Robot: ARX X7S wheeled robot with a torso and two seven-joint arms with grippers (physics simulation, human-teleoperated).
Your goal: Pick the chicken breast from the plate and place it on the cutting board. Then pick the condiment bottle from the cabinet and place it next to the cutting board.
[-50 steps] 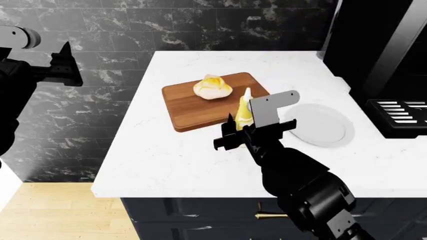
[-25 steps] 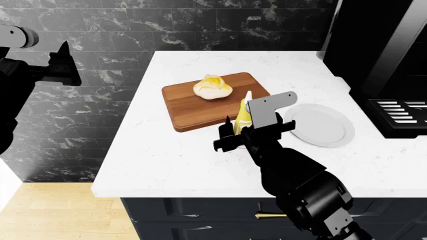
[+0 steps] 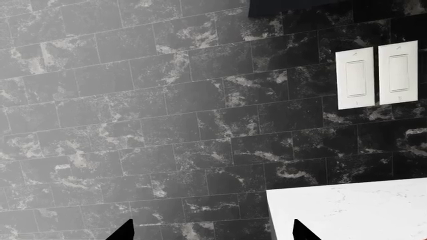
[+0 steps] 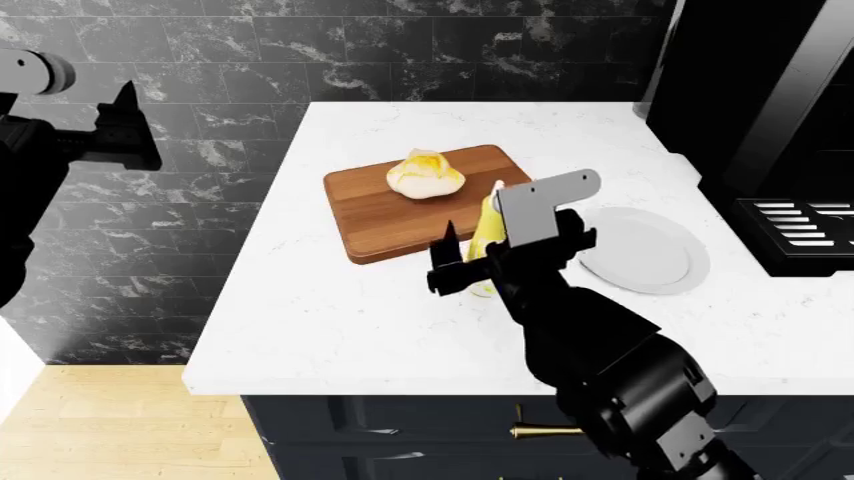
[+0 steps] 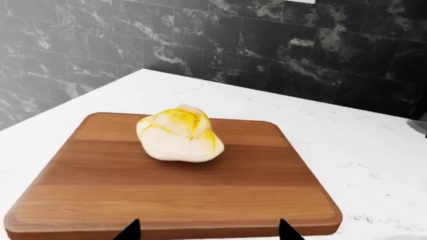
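The chicken breast (image 4: 426,173) (image 5: 180,134) lies on the reddish-brown cutting board (image 4: 387,220) (image 5: 167,190). A yellow condiment bottle (image 4: 487,225) stands upright at the board's near right edge, partly hidden behind my right gripper (image 4: 497,258). In the right wrist view that gripper (image 5: 208,231) is open, its fingertips wide apart over the board's near edge with nothing between them, and the bottle does not show. The empty plate (image 4: 654,255) sits to the right of the bottle. My left gripper (image 4: 127,130) (image 3: 212,232) is open, raised off the counter's left side and facing the tiled wall.
The white marble counter (image 4: 334,320) ends at the left and front, with wood floor (image 4: 120,420) below. A tall black appliance (image 4: 761,90) and a vented black unit (image 4: 801,230) stand at the right. Two wall switches (image 3: 377,75) show on the black tiles.
My right gripper has risen a little and shifted slightly right beside the bottle, which stays standing. The left arm has barely moved.
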